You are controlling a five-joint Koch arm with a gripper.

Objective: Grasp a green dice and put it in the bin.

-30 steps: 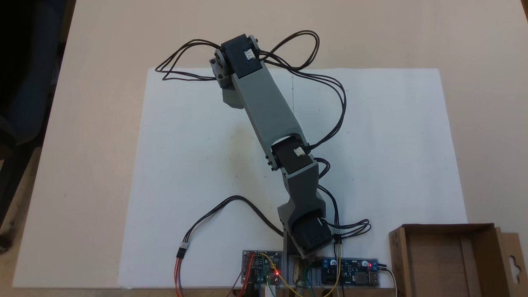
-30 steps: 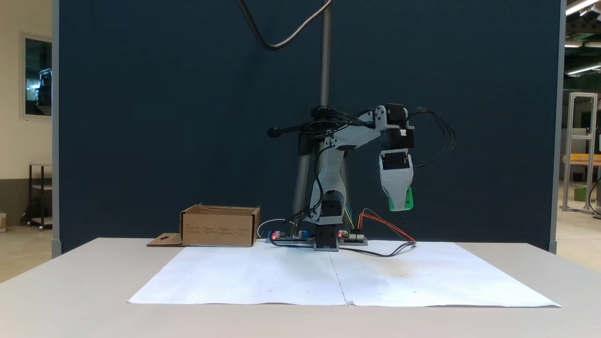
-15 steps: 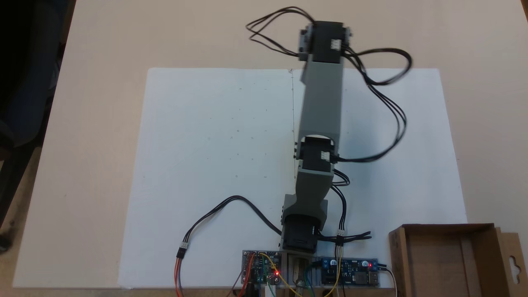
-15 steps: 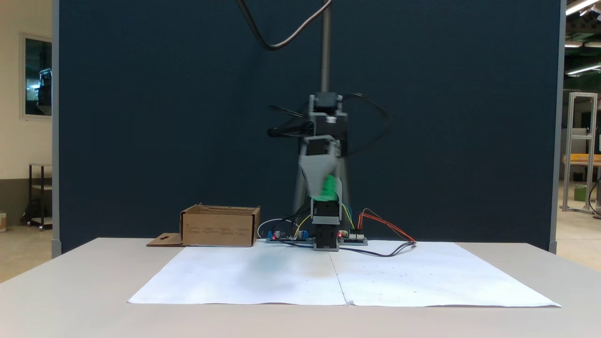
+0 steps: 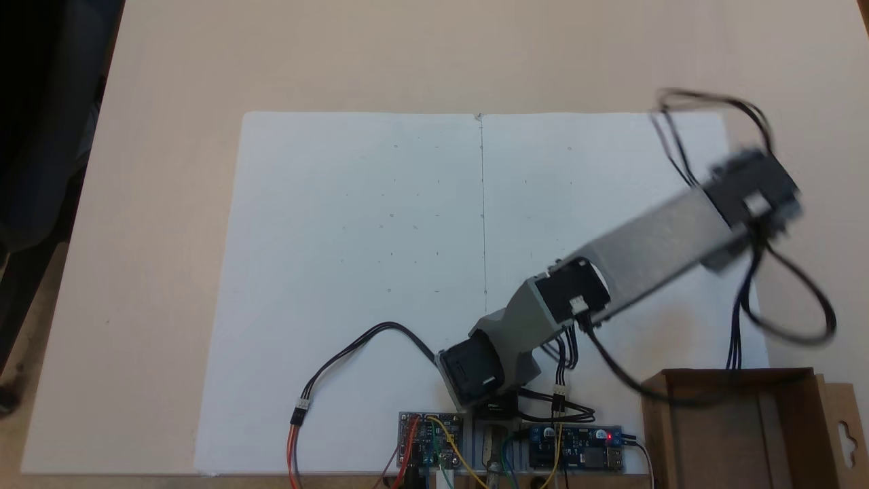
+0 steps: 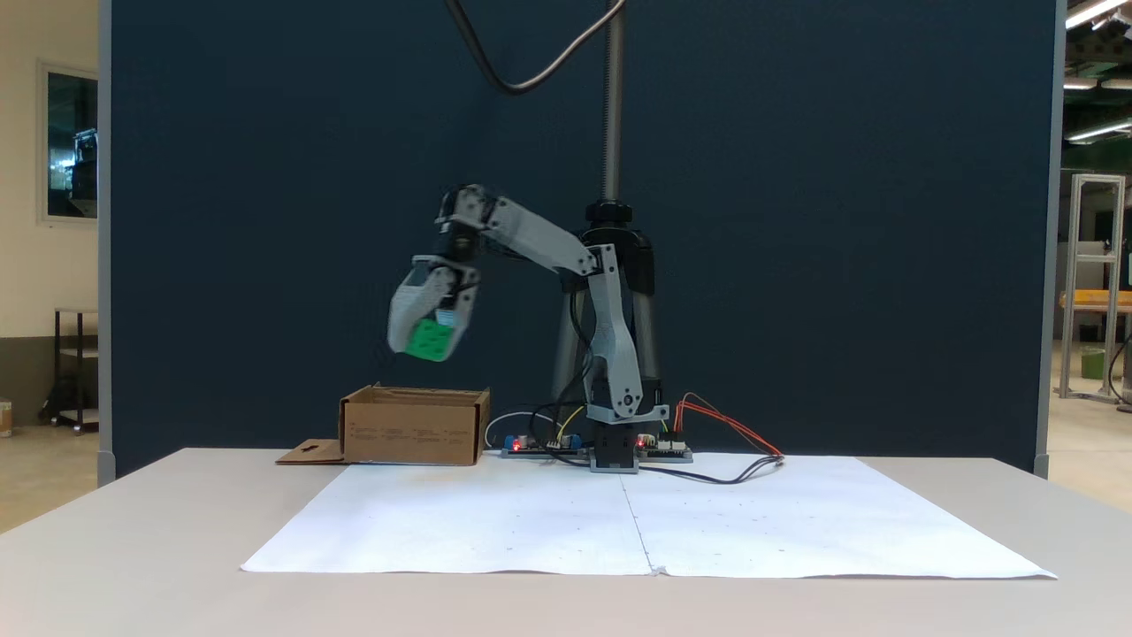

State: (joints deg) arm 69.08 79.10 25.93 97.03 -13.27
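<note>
Since a second ago the arm has swung across the white paper sheet [image 5: 353,272] toward the cardboard bin [image 6: 414,427]. Its gripper [image 6: 424,341] pinches the green dice [image 6: 428,340], hanging above the bin's opening, seemingly short of it in the top-down fixed view.

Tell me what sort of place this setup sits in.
Probably a lab or workshop: bare circuit boards wired beside the arm's base, a dark blue partition behind the table, and an aluminium frame under strip lights beyond it.
</note>
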